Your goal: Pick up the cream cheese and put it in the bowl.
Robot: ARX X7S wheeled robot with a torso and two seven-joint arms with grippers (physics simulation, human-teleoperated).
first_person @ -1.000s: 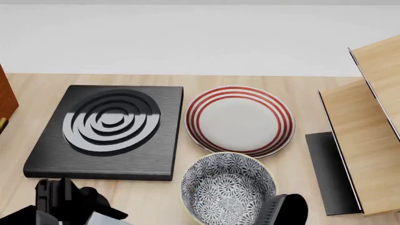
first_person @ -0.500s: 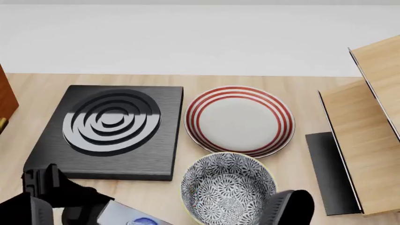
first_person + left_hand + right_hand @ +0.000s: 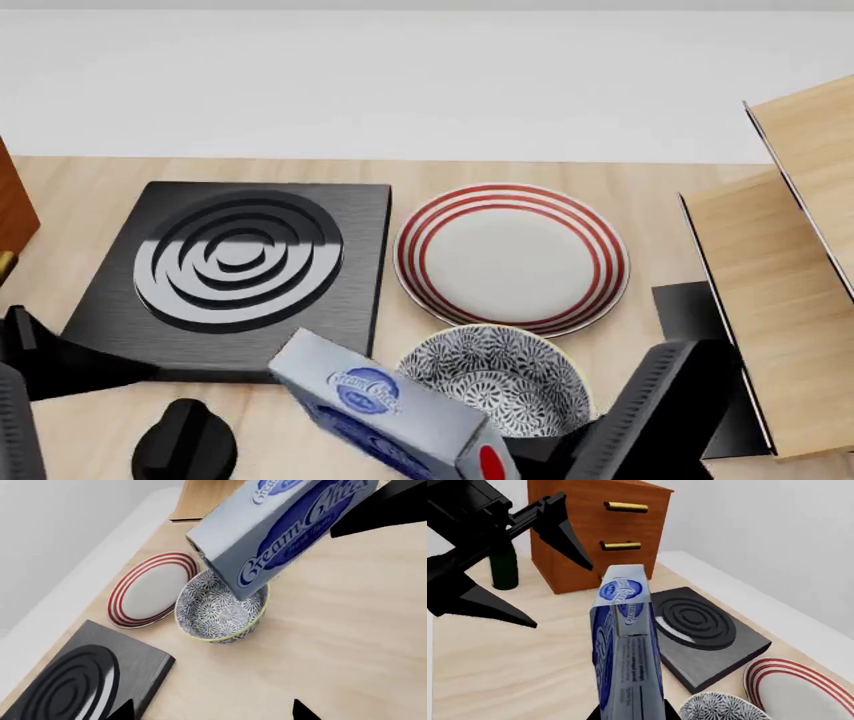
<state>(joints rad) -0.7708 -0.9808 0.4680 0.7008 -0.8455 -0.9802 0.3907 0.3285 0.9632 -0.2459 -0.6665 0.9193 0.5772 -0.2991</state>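
Cream cheese (image 3: 387,415) (tilted) beside bowl (image 3: 534,385) rim

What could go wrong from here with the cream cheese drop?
1. The right gripper holds the cream cheese by one end and tilted; on release it may catch the rim of the bowl and tip out.
2. The open left gripper sits close; a swing could clip it.

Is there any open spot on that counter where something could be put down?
Yes: bare wood lies behind the black stove block and striped plate, up to the wall. It is crowded near the patterned bowl, where the cream cheese hangs.
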